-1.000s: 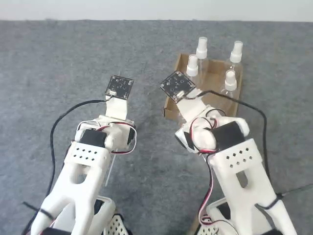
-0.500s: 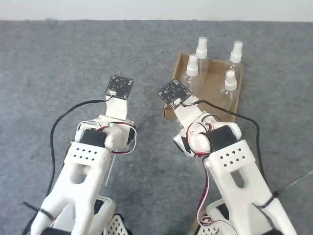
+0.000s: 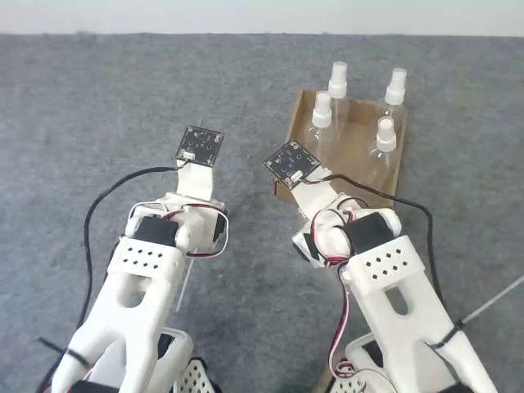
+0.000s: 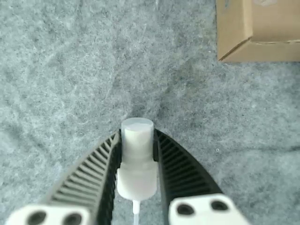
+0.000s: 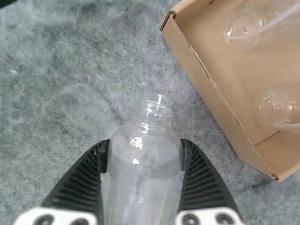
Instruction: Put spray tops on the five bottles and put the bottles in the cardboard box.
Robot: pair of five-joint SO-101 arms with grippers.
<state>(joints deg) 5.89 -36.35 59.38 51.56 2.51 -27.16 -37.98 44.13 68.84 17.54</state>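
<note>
In the cardboard box (image 3: 358, 124) we see four capped bottles (image 3: 321, 123) standing upright. Just beside one corner of the box, the right gripper (image 5: 144, 144) is clamped around the open-necked fifth bottle (image 5: 149, 117). The left gripper (image 4: 136, 135), farther from the box, pinches a white spray top (image 4: 137, 173). Grey carpet (image 3: 98, 106) lies under everything, and a pale wall (image 3: 246, 15) runs behind.

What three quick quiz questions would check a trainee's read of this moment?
1. True or false: the left claw holds a spray top.
2. How many capped bottles stand in the cardboard box?
3. The bottle in the right claw is: A) capped, B) open-necked, outside the box, C) lying inside the box.
Key: 1 true; 2 four; 3 B.
</note>
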